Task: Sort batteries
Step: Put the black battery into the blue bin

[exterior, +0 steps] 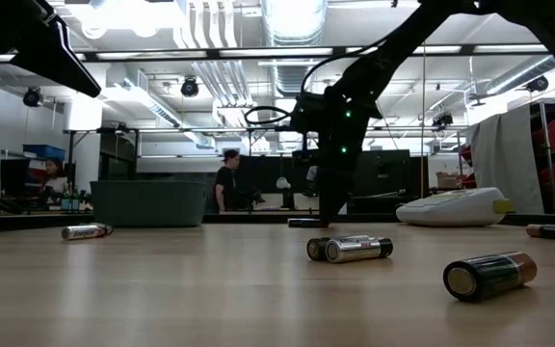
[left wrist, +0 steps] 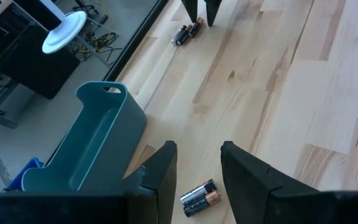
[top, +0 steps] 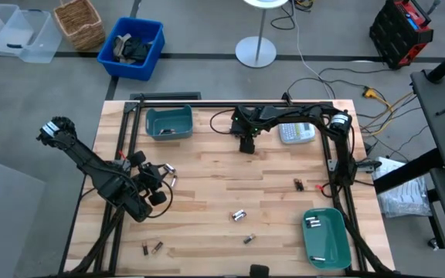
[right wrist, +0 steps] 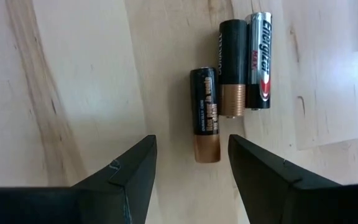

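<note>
My right gripper [right wrist: 192, 149] is open and points down near the table's far edge [top: 246, 145]. Under it lie three batteries side by side. A dark and coppery one [right wrist: 206, 115] lies with its copper end between the fingertips, untouched, next to another dark and coppery one [right wrist: 232, 68] and a silver one [right wrist: 260, 59]. My left gripper [left wrist: 197, 163] is open over the table's left part [top: 164, 176], above a pair of dark batteries [left wrist: 199, 198]. More batteries lie loose on the wood [top: 239, 215] [top: 248, 239] [top: 151, 247] [top: 298, 184], and some lie in the teal tray [top: 327, 247].
A teal bin [top: 168, 122] stands at the far left of the table, just beyond my left gripper [left wrist: 92, 143]. The grey-white label maker [top: 296, 133] lies at the far right. The arms' black frames run along the left and right edges. People show in the room behind [exterior: 227, 178].
</note>
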`<action>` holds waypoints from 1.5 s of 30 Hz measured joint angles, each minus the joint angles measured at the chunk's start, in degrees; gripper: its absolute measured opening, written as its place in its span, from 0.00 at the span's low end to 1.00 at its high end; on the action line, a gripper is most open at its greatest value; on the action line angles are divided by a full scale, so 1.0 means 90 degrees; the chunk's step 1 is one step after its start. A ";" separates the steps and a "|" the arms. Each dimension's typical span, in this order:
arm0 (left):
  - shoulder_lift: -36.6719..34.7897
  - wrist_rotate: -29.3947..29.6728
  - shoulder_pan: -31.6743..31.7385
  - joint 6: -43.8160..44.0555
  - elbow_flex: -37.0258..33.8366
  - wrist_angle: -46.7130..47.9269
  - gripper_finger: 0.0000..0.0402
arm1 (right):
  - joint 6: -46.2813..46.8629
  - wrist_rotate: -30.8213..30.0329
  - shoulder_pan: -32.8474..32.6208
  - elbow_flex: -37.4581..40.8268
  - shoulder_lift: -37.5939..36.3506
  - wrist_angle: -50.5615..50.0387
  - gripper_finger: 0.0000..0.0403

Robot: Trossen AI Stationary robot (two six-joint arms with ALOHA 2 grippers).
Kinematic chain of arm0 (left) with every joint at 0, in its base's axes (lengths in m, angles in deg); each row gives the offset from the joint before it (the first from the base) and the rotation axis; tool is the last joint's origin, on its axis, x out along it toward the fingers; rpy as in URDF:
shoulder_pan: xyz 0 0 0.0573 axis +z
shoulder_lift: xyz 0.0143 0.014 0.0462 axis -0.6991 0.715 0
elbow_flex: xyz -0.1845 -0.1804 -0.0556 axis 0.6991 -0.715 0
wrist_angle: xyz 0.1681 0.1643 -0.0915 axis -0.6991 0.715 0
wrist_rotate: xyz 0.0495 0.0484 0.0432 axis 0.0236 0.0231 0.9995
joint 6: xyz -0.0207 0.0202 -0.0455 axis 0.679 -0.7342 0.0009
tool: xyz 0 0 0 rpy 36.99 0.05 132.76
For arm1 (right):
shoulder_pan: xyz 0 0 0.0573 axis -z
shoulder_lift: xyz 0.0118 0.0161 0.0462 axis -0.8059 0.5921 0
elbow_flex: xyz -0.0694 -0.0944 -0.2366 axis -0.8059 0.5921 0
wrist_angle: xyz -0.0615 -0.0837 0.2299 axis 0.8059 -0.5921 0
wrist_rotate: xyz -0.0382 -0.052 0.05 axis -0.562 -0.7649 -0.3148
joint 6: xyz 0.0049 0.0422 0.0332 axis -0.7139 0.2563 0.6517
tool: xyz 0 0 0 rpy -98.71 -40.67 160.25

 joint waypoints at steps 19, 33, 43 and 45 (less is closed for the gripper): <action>0.0001 -0.0002 0.0000 0.0002 0.0000 -0.0010 0.27 | -0.0050 0.0019 -0.0005 0.0170 -0.0004 0.0284 0.32; 0.0002 -0.0001 0.0000 0.0002 0.0000 -0.0091 0.27 | -0.0327 0.0123 -0.0005 0.0200 -0.0012 0.0256 0.09; 0.0000 -0.0229 0.0000 -0.1082 0.0000 -0.1457 0.27 | -0.0491 0.0214 -0.0046 0.0069 -0.0132 -0.0540 0.08; 0.0000 -0.0319 -0.0001 -0.1599 0.0000 -0.1940 0.27 | -0.0520 0.0232 -0.0097 0.0069 -0.0235 -0.0637 0.08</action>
